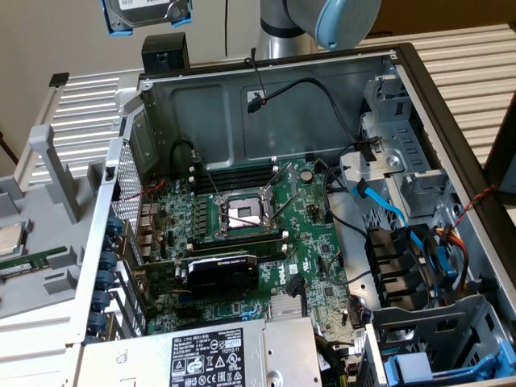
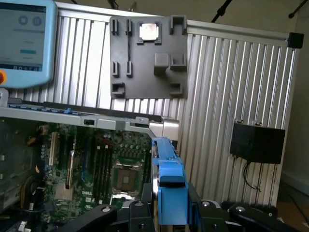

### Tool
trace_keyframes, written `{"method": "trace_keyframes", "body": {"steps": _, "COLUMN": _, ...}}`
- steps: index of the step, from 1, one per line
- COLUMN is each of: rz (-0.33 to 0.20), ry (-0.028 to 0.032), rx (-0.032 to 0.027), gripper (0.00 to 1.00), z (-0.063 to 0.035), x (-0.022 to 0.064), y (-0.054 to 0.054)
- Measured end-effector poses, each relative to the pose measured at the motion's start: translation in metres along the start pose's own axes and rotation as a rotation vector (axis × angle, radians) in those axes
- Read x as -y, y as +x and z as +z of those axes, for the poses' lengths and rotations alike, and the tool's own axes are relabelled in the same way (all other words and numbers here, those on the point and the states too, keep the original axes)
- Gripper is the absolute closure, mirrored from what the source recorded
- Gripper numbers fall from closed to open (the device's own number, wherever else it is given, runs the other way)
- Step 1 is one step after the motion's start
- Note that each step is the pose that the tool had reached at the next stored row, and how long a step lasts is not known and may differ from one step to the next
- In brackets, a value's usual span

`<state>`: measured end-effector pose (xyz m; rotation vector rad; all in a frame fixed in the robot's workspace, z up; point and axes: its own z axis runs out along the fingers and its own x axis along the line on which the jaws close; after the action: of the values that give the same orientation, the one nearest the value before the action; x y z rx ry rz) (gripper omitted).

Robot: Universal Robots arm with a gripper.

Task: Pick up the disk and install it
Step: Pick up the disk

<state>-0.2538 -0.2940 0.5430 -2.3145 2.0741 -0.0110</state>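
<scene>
Blue-railed and silver, the disk (image 1: 149, 12) sits clenched edgewise in the tool (image 2: 170, 210), held clear of the open computer case (image 1: 210, 105), at the exterior view's top edge, left of centre.

The disk (image 1: 149, 10) shows silver-grey metal held in a smooth, glossy blue plastic frame. The computer case (image 1: 218, 105) is dull grey sheet metal. The table (image 1: 459, 56) is ribbed, satin aluminium, and the fixture plate (image 2: 145, 72) looks like matt grey plastic.
</scene>
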Motion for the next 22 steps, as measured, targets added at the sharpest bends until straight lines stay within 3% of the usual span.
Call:
{"method": "trace_keyframes", "body": {"steps": 14, "rz": 0.0, "ry": 0.0002, "rx": 0.0003, "gripper": 0.64, "z": -0.0017, "x": 0.024, "y": 0.019}}
{"method": "trace_keyframes", "body": {"steps": 22, "rz": 0.0, "ry": 0.0008, "rx": 0.0006, "gripper": 0.64, "z": -0.0022, "x": 0.0331, "y": 0.031}}
